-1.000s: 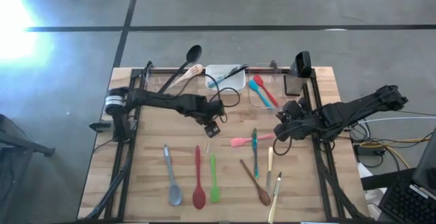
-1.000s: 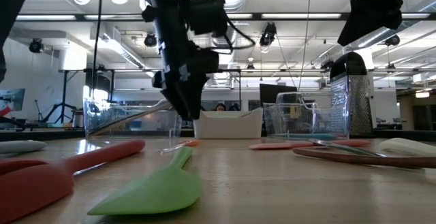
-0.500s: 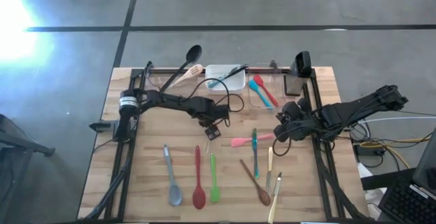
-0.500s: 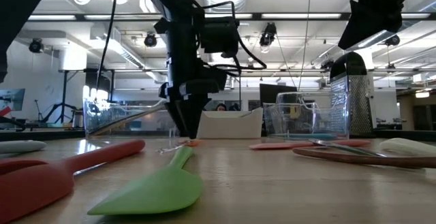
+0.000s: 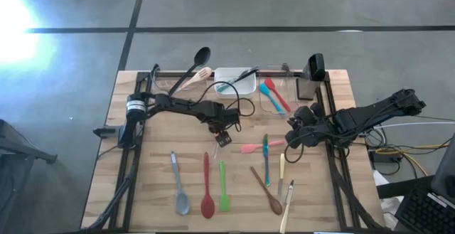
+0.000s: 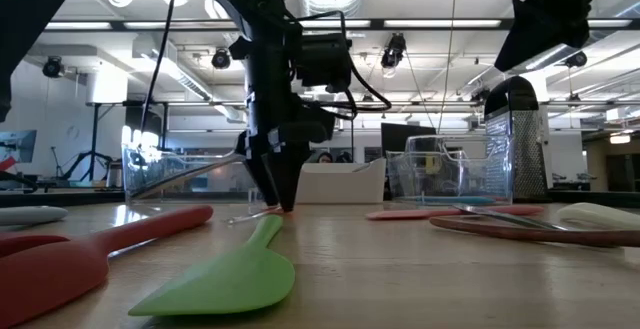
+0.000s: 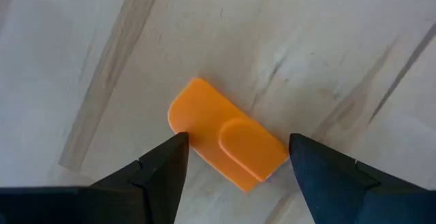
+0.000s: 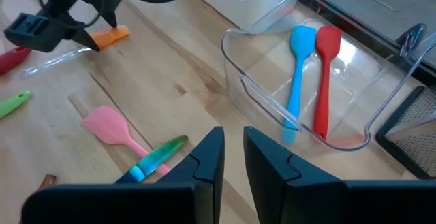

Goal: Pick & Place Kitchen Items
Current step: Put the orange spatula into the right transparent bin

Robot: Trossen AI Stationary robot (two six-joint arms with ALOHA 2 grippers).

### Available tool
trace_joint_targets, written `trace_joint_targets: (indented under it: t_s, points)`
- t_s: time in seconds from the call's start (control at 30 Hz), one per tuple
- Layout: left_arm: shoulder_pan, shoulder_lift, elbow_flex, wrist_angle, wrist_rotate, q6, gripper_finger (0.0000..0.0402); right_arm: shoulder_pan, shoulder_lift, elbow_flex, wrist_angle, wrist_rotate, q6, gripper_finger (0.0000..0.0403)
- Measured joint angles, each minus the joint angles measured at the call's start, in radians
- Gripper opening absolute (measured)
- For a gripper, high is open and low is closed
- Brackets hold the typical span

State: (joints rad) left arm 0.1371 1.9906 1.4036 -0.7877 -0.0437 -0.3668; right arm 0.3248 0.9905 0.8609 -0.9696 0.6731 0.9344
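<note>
I am bringing the left gripper [image 7: 235, 157] down over the orange spatula [image 7: 225, 143], which is lying flat on the bare wooden table [image 5: 156, 156] near its middle, just above the red spoon [image 5: 207, 185] and green spatula [image 5: 223, 187]. My fingers [image 7: 160, 166] are standing wide, one either side of the orange blade, not yet touching it. I am judging the spatula light, with a soft, slightly rubbery blade that should grip well but flex; its handle looks clear and slim in the right wrist view, likely slippery, so I am favouring the thicker neck where blade meets handle. The right gripper [image 8: 233, 157] is waiting near the clear tub [image 8: 240, 67] holding a blue spatula [image 8: 298, 67] and a red one, fingers narrow and empty.
</note>
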Motion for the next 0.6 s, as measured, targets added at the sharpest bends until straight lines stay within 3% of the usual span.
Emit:
trace_joint_targets:
  t_s: [0.6]
  points:
    - [0.007, 0.029, 0.000, 0.021, -0.018, 0.034, 0.0301, 0.000, 0.000, 0.000, 0.010, -0.003, -0.003, 0.0052]
